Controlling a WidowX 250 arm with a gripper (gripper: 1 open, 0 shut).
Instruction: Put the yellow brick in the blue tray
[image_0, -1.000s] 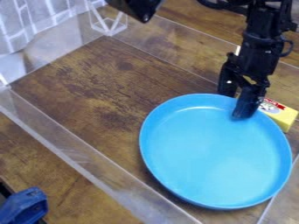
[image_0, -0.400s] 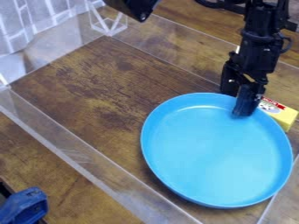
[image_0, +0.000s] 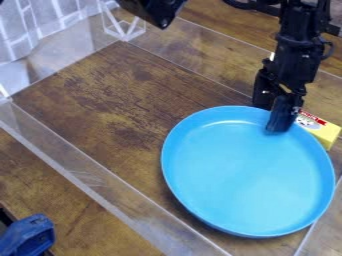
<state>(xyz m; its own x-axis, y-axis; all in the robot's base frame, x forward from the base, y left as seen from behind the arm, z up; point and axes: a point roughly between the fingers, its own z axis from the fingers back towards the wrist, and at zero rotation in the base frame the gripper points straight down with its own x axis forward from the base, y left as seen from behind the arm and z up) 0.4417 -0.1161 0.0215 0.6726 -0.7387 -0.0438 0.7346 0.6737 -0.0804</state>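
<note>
The open gripper (image_0: 283, 116) hangs over the rim of the blue tray (image_0: 246, 172); the yellow brick (image_0: 318, 128) lies just beside it, near the tabletop's right edge. Best align the fingers squarely astride the brick before closing.

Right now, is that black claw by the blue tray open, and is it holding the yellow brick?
Gripper: open; whether it has hold of the yellow brick can't be told.

The yellow brick (image_0: 315, 127), a small block with a pale label bearing red marks, lies on the desk beside the far right edge of the blue tray, outside it and partly hidden. The blue tray (image_0: 247, 170), a big, round, shallow, plain blue dish with a low rim, sits face up on the near right part of the desk.
</note>
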